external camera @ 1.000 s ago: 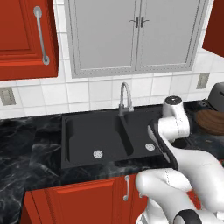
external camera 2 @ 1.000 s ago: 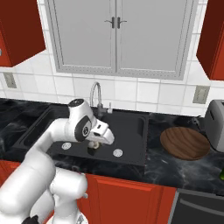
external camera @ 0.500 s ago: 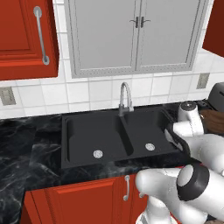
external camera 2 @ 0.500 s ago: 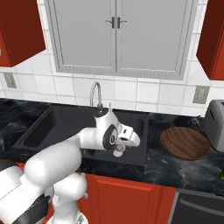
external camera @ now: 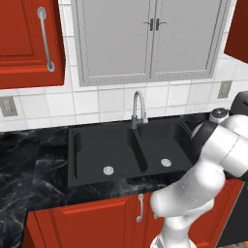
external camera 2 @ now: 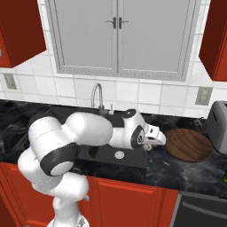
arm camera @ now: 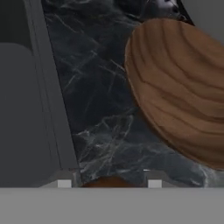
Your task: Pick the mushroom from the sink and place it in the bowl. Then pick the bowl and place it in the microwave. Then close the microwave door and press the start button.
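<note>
Over the dark counter (external camera 2: 177, 170) between the sink (external camera: 126, 155) and the bowl (external camera 2: 188, 145), the gripper (external camera 2: 156, 141) hangs with its jaws clenched, it seems, on the mushroom (arm camera: 109, 181), a small brown cap peeking between the fingertips (arm camera: 64, 183), with the wooden bowl close by.

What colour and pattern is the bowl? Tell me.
The bowl is brown wood with curved darker grain lines, clearest in the hand view; it sits on the black marbled counter.
</note>
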